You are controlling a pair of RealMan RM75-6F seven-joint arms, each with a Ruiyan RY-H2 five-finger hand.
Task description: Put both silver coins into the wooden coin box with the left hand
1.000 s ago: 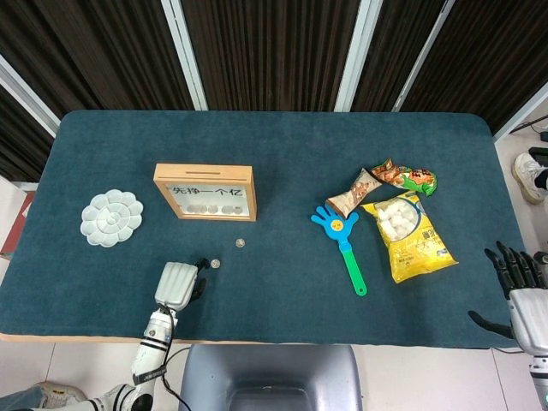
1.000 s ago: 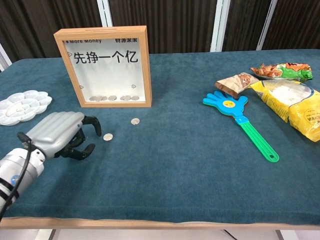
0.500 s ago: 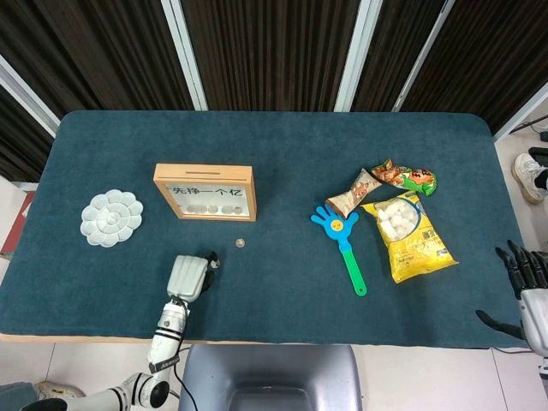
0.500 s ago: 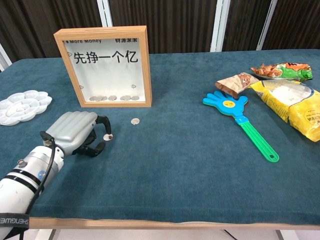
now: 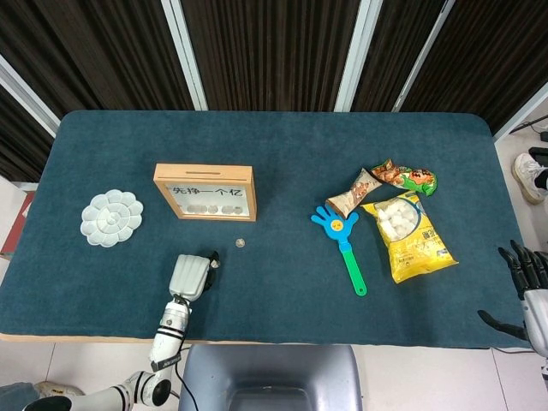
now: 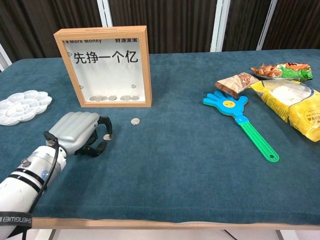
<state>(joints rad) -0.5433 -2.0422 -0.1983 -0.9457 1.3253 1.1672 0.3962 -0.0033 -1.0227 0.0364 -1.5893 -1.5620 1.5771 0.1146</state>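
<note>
Silver against the dark teal cloth, two coins lie in front of the wooden coin box (image 6: 103,66): the nearer coin (image 6: 106,136) sits just at the fingertips of the left hand (image 6: 79,132), and the farther coin (image 6: 134,121) lies apart from it, a little closer to the box's lower right corner. We read the left hand as low over the cloth with its fingers curled down around the nearer coin; we cannot tell whether the coin is pinched or only touched, since it appears to lie flat on the cloth. The box stands upright with its glazed face toward the robot and several coins already lying along its bottom edge, so we judge that each new coin must be lifted to the top edge, where the head view suggests a slot. The right hand (image 5: 529,287) hangs off the table's right edge with fingers spread, holding nothing, consistent with a left-hand task. Elsewhere on the table (image 5: 282,154) we see a white flower-shaped palette (image 5: 111,217), a blue hand-shaped clapper (image 5: 343,242), a yellow snack bag (image 5: 406,236) and two smaller packets. Behind the table hang dark ribbed curtains between pale frames.
</note>
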